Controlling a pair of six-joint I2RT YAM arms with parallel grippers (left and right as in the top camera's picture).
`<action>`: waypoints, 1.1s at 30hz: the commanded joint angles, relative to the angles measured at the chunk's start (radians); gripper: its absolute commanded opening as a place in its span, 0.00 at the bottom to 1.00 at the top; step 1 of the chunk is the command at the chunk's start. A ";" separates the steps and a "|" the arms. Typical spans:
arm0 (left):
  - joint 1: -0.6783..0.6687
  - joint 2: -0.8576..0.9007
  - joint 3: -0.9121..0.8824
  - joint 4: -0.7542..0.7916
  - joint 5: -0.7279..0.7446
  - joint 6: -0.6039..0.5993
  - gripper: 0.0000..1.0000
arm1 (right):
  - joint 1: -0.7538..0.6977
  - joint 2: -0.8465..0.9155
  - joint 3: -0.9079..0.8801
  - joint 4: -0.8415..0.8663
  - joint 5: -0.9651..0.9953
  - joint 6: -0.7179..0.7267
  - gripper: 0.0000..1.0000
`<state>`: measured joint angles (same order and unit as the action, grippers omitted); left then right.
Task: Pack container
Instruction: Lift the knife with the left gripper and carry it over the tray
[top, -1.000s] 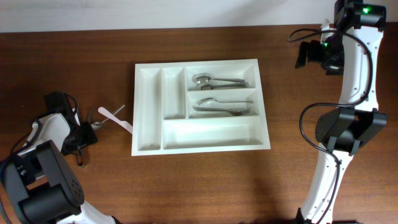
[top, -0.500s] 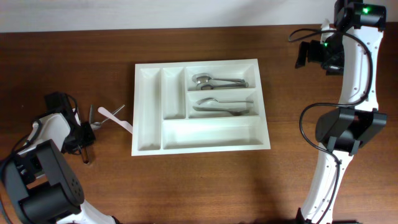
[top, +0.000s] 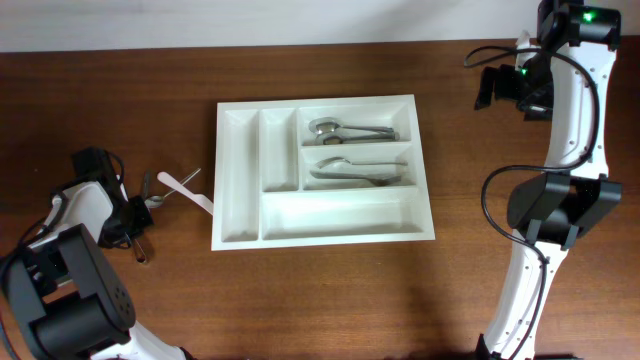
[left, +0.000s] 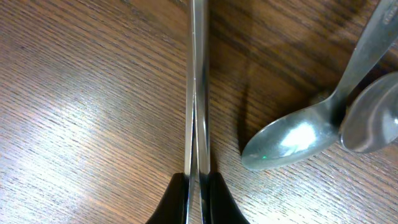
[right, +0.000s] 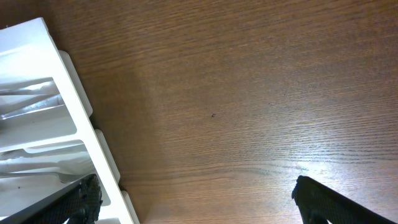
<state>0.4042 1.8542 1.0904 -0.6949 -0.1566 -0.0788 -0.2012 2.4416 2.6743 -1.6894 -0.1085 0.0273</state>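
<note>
- Only the left wrist view shows the left gripper (left: 198, 182) pinched almost fully together on a thin strip of silver metal cutlery (left: 198, 87). The strip is seen edge-on and runs straight away from the black fingers (left: 178, 196); what kind of cutlery it is cannot be told.
- Just beside that strip, a shiny metal spoon (left: 289, 144) is seen lying on the wood, its neck overlapped by a second metal spoon (left: 373, 121).
- From overhead, the left gripper (top: 135, 228) is placed near the table's left side. A slim white plastic utensil (top: 187, 190) lies between it and the large white rectangular plastic cutlery tray (top: 320, 241).
- Only the right wrist view shows the right gripper (right: 196, 202) spread wide with nothing held. Its dark fingers (right: 320, 202) sit at the lower corners of the picture, over bare wood beside a corner of the tray (right: 74, 124).
- From overhead, the right gripper (top: 495, 88) is found beyond the tray's upper right corner, apart from it.
- The tray is set mid-table, its long axis running left to right, roughly parallel to the far table edge.
- Its two narrow compartments stand crosswise at the left end, and the three long ones lie to their right. Metal cutlery (top: 350, 130) is held in the upper two long compartments, handles pointing right.
- The surface is a dark brown wood-grain table (top: 300, 300), and a pale wall strip (top: 250, 20) is seen along the top.
</note>
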 joint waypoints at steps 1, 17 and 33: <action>0.005 0.045 -0.028 -0.003 0.015 -0.034 0.02 | 0.003 0.000 0.019 0.002 0.009 0.008 0.99; 0.004 0.041 0.282 -0.241 0.083 -0.040 0.02 | 0.003 0.000 0.019 0.002 0.009 0.008 0.99; -0.165 0.004 0.482 -0.302 0.299 0.062 0.02 | 0.003 0.000 0.019 0.002 0.009 0.008 0.99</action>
<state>0.3061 1.8992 1.5406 -1.0027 0.0753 -0.0795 -0.2012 2.4416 2.6743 -1.6894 -0.1085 0.0265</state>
